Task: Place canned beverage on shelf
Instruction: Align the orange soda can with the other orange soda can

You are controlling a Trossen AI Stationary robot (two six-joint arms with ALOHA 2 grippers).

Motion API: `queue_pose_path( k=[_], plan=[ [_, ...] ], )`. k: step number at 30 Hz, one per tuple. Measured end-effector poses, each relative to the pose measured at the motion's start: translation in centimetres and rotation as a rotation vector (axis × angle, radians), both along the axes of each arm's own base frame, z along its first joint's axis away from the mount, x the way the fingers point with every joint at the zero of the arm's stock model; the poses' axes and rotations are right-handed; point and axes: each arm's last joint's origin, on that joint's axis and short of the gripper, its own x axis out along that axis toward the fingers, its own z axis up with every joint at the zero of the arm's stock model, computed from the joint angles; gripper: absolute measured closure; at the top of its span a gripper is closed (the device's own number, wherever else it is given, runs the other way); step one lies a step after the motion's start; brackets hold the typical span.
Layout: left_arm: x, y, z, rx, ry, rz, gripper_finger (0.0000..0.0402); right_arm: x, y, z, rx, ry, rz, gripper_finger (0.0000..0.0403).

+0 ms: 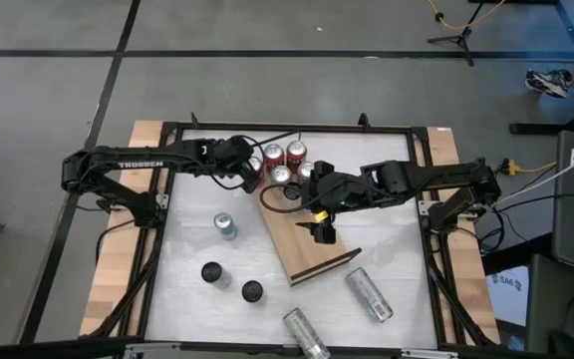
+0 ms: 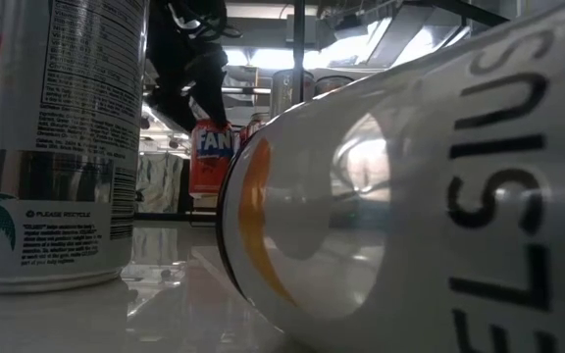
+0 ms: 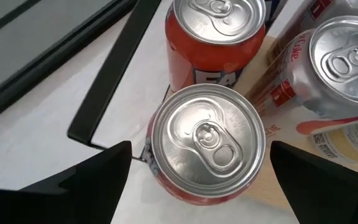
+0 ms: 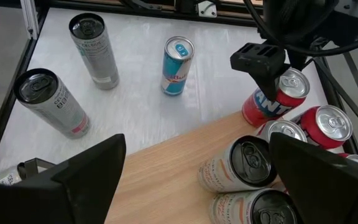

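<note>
While your left end effector (image 3: 194, 168) hangs over the upright red can (image 3: 205, 146) at the far end of the shelf (image 1: 302, 244), its fingers stand wide apart on both sides of the can and do not touch it. Your right end effector (image 1: 322, 231) is above the bare board, fingers also apart, holding nothing. A blue can (image 4: 178, 65) stands on the white bench (image 1: 192, 269).

"TROSSEN" in white on the left arm (image 1: 140, 165), "FAN" on the orange can (image 2: 210, 157), "ELSIUS" on the near lying white can (image 2: 439, 196), "PLEASE RECYCLE" on the left standing can (image 2: 52, 147)
</note>
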Motion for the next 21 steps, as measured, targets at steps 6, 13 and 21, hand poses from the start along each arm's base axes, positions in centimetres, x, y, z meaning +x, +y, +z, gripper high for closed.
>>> queue_pose_path(
  k=[6, 13, 21],
  plan=[
    [0.4, 0.1, -0.1, -0.007, -0.024, 0.002, 0.0026, 0.0, 0.0, 0.0, 0.0, -0.001, 0.0, 0.001],
    [0.9, 0.2, -0.4, -0.005, -0.028, 0.004, 0.0026, 0.0, 0.0, 0.0, 0.0, -0.001, 0.0, 0.0011],
    [1.5, 0.4, -1.7, -0.017, 0.018, 0.004, 0.0048, 0.0, 0.0, 0.0, 0.0, 0.0, 0.0, 0.0011]
  ],
)
